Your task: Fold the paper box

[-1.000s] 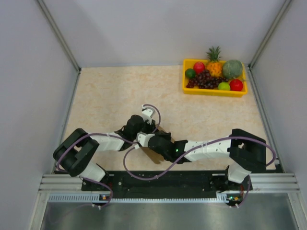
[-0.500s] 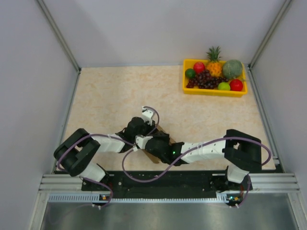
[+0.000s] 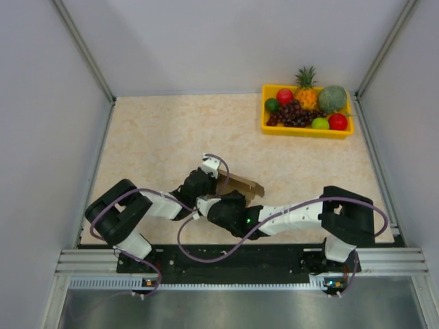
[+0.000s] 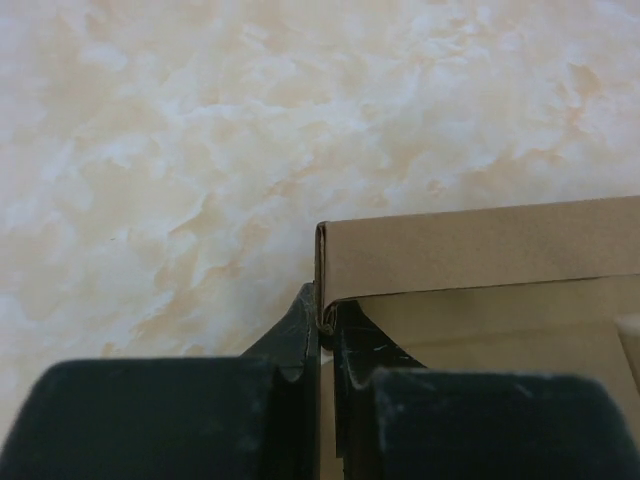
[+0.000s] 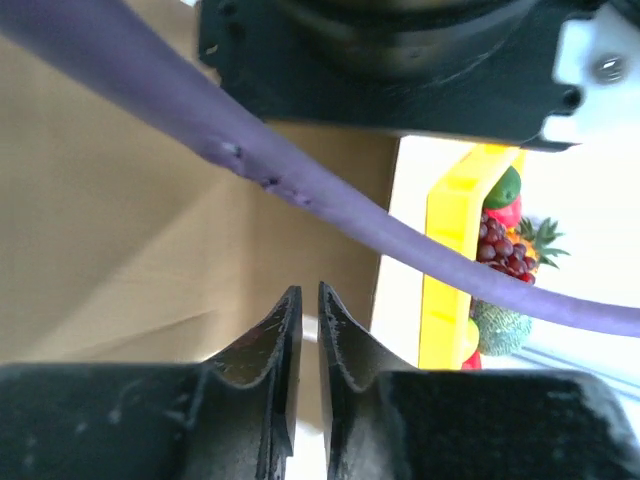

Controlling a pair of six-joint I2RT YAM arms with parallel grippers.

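The paper box [image 3: 241,183] is found on the tabletop [image 3: 158,130], a little toward 6 o'clock from the middle, as a piece of brown cardboard (partly hidden under the two arms). Its visible part is stretched toward 3 o'clock from the left tool [image 4: 322,325]. In the left wrist view a folded edge of the cardboard is seen pinched between the fingers [image 4: 300,325], which are clenched on it. The fold is rounded at its corner, and the rest of the sheet is spread toward 3 o'clock against the marbled surface. The right tool [image 5: 308,320] is seen with its fingers drawn almost together, with only a thin slit left. No cardboard is caught in that slit. Brown cardboard is seen beyond it toward 10 o'clock, and a purple cable [image 5: 300,190] is laid across that view. A yellow tray [image 3: 305,131] of fruit is set in the 1 o'clock corner, well apart from the box.
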